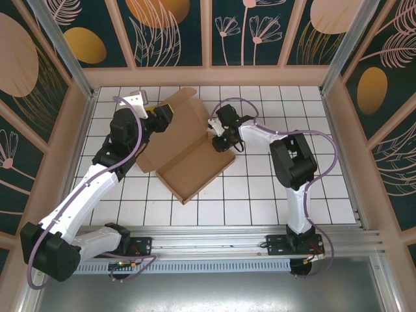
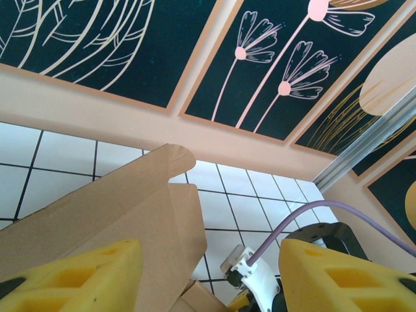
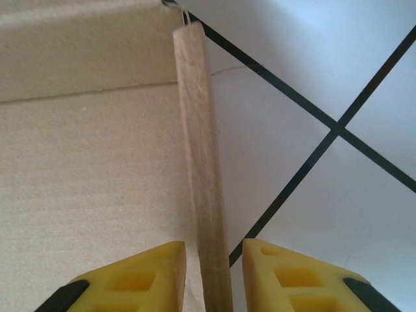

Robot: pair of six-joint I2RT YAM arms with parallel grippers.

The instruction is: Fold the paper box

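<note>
The paper box (image 1: 195,168) is plain brown cardboard, half formed: a low tray at the table's middle with a wide lid panel (image 1: 179,123) reaching up and left. My left gripper (image 1: 162,117) is high above the panel; in the left wrist view it (image 2: 208,247) is open wide, and a raised cardboard flap (image 2: 130,214) stands in front of its left finger (image 2: 71,279). My right gripper (image 1: 220,140) is at the tray's right end. In the right wrist view it (image 3: 214,250) straddles an upright cardboard wall (image 3: 198,143), with a thin gap on each side.
The white gridded tabletop (image 1: 273,188) is walled by patterned panels (image 1: 247,32) at the back and sides. A metal rail (image 1: 214,237) with both arm bases runs along the near edge. The right arm's wrist and purple cable (image 2: 305,218) sit just beyond the left gripper.
</note>
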